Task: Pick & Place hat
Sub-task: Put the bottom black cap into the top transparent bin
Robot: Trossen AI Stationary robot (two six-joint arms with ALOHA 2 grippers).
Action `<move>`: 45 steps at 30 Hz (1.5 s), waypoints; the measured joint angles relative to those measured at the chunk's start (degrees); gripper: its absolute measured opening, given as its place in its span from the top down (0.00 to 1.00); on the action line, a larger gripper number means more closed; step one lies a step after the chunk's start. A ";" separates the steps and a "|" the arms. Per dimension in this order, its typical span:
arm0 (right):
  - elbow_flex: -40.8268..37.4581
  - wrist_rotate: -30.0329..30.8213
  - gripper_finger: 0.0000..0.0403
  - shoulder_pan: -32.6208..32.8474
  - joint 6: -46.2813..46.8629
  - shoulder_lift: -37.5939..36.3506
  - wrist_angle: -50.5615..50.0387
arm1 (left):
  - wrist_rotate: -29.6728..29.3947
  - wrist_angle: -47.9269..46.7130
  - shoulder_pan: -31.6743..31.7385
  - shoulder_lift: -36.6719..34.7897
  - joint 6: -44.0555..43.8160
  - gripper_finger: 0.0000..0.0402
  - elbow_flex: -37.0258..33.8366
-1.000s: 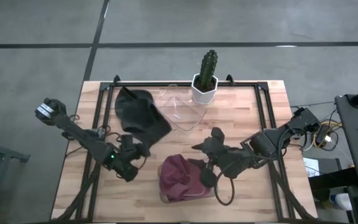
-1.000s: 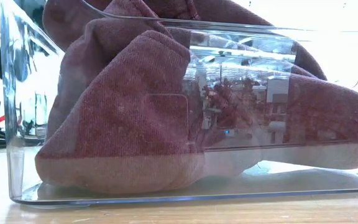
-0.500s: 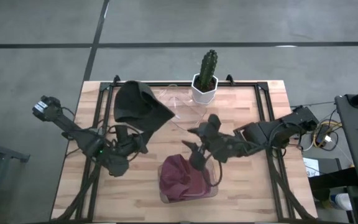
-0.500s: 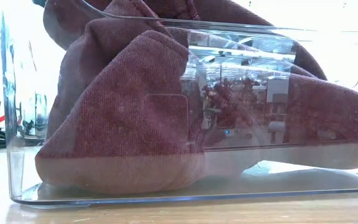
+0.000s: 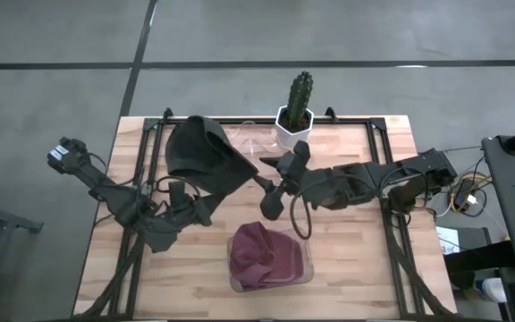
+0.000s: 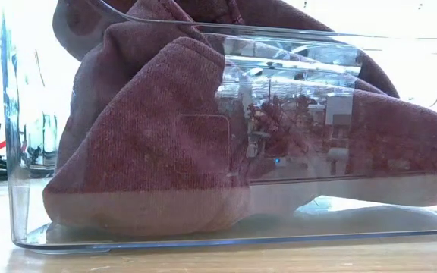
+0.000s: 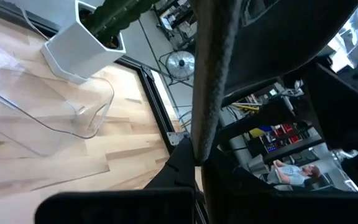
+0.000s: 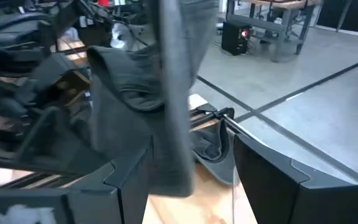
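A dark grey hat (image 5: 202,154) hangs spread above the table's far left part. My left gripper (image 5: 204,206) is at its near edge and shut on it. My right gripper (image 5: 265,186) is open at the hat's right corner. In the right wrist view the hat's grey edge (image 8: 174,93) runs between that gripper's two fingers (image 8: 191,180). A maroon hat (image 5: 262,255) lies crumpled inside a clear container (image 5: 308,261) near the table's near edge. It fills the low view (image 6: 150,136). My left gripper pinches the dark hat's near edge (image 7: 199,146) between its two fingers. The cloth rises from the fingers as a narrow taut fold (image 7: 211,74). The fingers come from the table's near-left side, slanting up.
A second clear container (image 5: 259,148) lies near the far edge, beside a cactus in a white pot (image 5: 295,112). Black frame rails (image 5: 384,170) run along the table's sides. Bare wood lies near the left and right of the maroon hat's container.
My right gripper has left the maroon hat's container and moved toward the far edge and left, to the dark hat's right corner. My left gripper has moved toward the far edge and lifted the dark hat, which now hangs more spread out.
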 joint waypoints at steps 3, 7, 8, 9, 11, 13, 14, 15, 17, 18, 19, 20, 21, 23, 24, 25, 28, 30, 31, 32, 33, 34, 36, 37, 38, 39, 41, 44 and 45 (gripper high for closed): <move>-0.02 -0.89 0.47 -1.07 0.17 0.00 -0.11 | 0.08 0.15 -0.53 0.00 0.27 0.99 0.20; 0.01 -8.00 0.48 -2.70 0.96 0.19 0.93 | 0.39 0.34 -0.70 0.00 0.24 0.99 0.22; 0.03 -9.41 0.50 -3.08 1.77 0.56 1.41 | 0.55 0.42 -0.68 0.00 0.23 0.99 0.22; 0.05 -10.53 0.52 -3.37 2.64 0.70 1.68 | 0.79 0.81 -0.67 0.00 0.22 0.99 0.22; -0.02 -12.25 0.59 -4.01 3.52 0.87 1.70 | 1.68 1.52 -0.67 0.00 0.31 0.99 0.22; 0.03 -14.37 0.70 -4.60 4.47 1.22 2.42 | 2.20 1.47 -0.70 -0.02 0.90 0.99 0.22; 0.05 -16.10 0.77 -4.94 4.82 1.22 2.43 | 2.44 1.48 -0.73 -0.02 1.10 0.99 0.22; 0.05 -17.31 0.85 -5.31 4.98 1.22 2.33 | 2.73 1.37 -0.74 -0.03 1.10 0.99 0.22; 0.05 -19.82 0.94 -6.07 5.66 1.35 2.25 | 2.87 1.64 -0.87 -0.04 1.07 0.99 0.23; 0.05 -20.25 0.95 -6.36 6.24 1.52 2.39 | 2.80 1.60 -0.87 -0.12 1.24 0.98 0.31; 0.05 -20.13 0.96 -6.60 6.36 1.64 2.34 | 2.89 1.39 -0.80 -0.20 1.52 0.97 0.33; 0.05 -20.23 0.97 -6.73 6.36 1.69 2.34 | 2.89 1.18 -0.76 -0.20 1.64 0.96 0.31; 0.05 -20.59 0.97 -6.89 6.34 1.68 2.34 | 2.95 1.37 -0.78 -0.20 1.55 0.95 0.20; 0.05 -20.72 0.97 -6.91 6.43 1.68 2.38 | 3.32 1.39 -0.79 -0.49 0.82 0.93 -0.06; 0.03 -20.80 0.97 -7.01 6.60 1.63 2.38 | 2.98 1.49 -0.78 -0.61 1.07 0.91 -0.07; -0.01 -21.00 0.97 -7.13 6.70 1.56 2.38 | 2.42 1.49 -0.75 -0.74 1.91 0.90 -0.07; -0.02 -21.45 0.97 -7.51 7.20 0.86 2.31 | 1.22 1.50 -0.67 -1.23 3.35 0.85 -0.04; -0.02 -21.67 0.97 -7.73 7.58 0.33 1.42 | 1.18 1.57 -0.67 -1.97 4.59 0.82 -0.02; -0.02 -21.73 0.97 -7.87 7.59 0.06 0.89 | 1.01 1.53 -0.70 -2.38 5.05 0.80 -0.02; -0.02 -21.75 0.97 -8.09 7.61 -0.17 0.59 | 0.58 1.53 -0.72 -2.70 6.11 0.78 -0.02; 0.00 -21.90 0.97 -8.28 7.63 -0.42 0.29 | 0.25 1.49 -0.78 -2.93 7.25 0.76 -0.02; 0.16 -21.98 0.98 -8.48 7.61 -0.64 -0.23 | 0.21 1.40 -0.86 -3.12 8.25 0.74 -0.02; 0.62 -22.10 0.98 -9.04 7.58 -1.23 -1.52 | 0.24 0.91 -1.09 -3.65 9.29 0.71 -0.02; 0.80 -22.06 0.98 -9.42 7.58 -1.57 -2.33 | 0.22 0.72 -1.29 -3.94 10.24 0.69 -0.02; 0.90 -21.88 0.98 -9.90 7.58 -1.99 -3.33 | 0.14 0.25 -1.50 -4.31 11.25 0.68 -0.02; 0.90 -21.74 0.98 -10.58 7.64 -2.45 -4.24 | -0.16 -1.15 -1.80 -4.66 12.27 0.67 -0.04; 1.04 -21.66 0.98 -12.33 9.00 -3.20 -5.87 | -0.14 -3.93 -2.16 -5.35 14.02 0.65 -0.13; 1.05 -22.40 0.97 -15.41 12.23 -3.80 -10.62 | 0.04 -6.14 -2.73 -6.60 16.34 0.65 -0.13; 1.05 -23.16 0.97 -16.38 13.41 -3.79 -12.32 | 0.02 -6.36 -2.92 -7.22 17.01 0.65 -0.13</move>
